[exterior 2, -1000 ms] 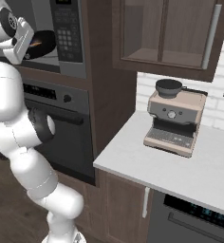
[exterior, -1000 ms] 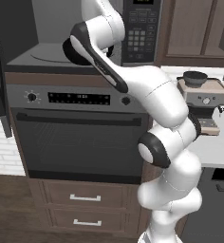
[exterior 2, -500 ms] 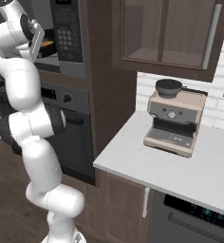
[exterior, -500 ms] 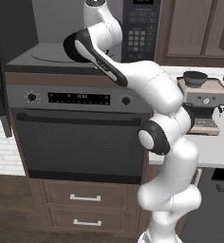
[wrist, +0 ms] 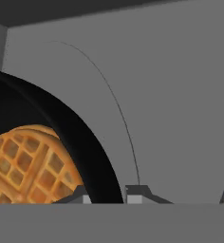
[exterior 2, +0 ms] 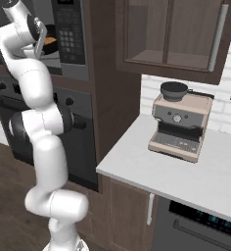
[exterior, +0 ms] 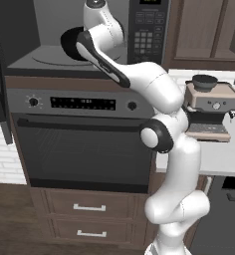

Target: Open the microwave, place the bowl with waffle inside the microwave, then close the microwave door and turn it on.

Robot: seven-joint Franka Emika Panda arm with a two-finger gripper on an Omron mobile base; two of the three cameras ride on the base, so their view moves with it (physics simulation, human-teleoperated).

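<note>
1. The bowl with waffle is pinched by its black rim between the nearly closed jaws of the gripper, as the hand view shows.
2. Compared with a second ago, the arm is seen reaching higher and deeper, so the bowl is now carried inside the open cavity of the microwave, at about 11 o'clock in the left base view.
3. The glass turntable is seen just below the bowl; whether the bowl touches it cannot be told.
4. The microwave door is swung wide open at 9 o'clock.
5. Placement is judged nearly done; lowering, release, door closing and a press on the keypad remain.
</note>
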